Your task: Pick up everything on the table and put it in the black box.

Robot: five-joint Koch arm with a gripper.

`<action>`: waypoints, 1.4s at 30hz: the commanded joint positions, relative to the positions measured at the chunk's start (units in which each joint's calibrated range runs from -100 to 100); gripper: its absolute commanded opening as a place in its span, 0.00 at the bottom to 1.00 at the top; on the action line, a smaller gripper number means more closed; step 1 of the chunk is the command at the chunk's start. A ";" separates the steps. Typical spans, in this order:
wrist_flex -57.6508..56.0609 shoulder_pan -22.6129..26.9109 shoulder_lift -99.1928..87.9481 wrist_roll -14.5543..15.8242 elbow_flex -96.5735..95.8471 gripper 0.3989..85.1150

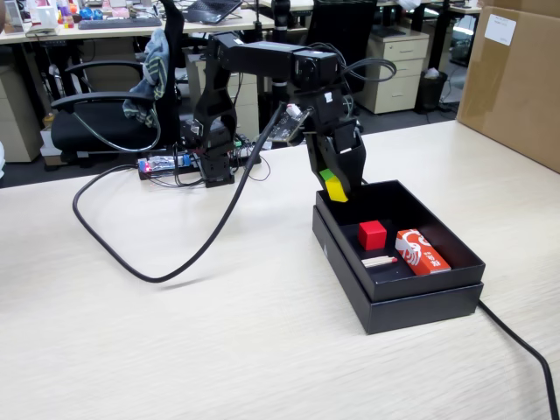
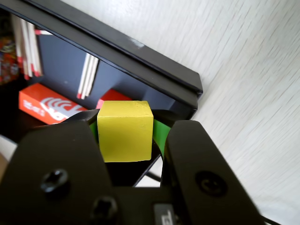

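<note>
Yellow cube [image 2: 124,130] sits clamped in the fingers [image 2: 125,140] over the black box [image 1: 420,302] corner, so next up is letting go.

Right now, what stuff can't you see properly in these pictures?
- Red cube: wrist view, mostly hidden behind the yellow cube held in the gripper.
- Red-and-white packet: printing too small to read in the fixed view; in the wrist view the gripper covers its lower edge.
- Black box: wrist view cuts it off at the left edge.
- Desks behind the table: too small and cluttered, fixed view.

Matt yellow cube [image 2: 124,131], matt black cardboard box [image 1: 420,302], wood-grain table [image 1: 175,332]
</note>
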 commanded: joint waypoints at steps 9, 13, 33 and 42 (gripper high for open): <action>3.78 0.49 10.15 1.56 4.73 0.01; 3.86 0.39 12.22 1.66 4.83 0.01; 3.86 0.10 3.61 1.51 1.02 0.51; 3.86 -3.42 -23.35 -0.59 -1.97 0.55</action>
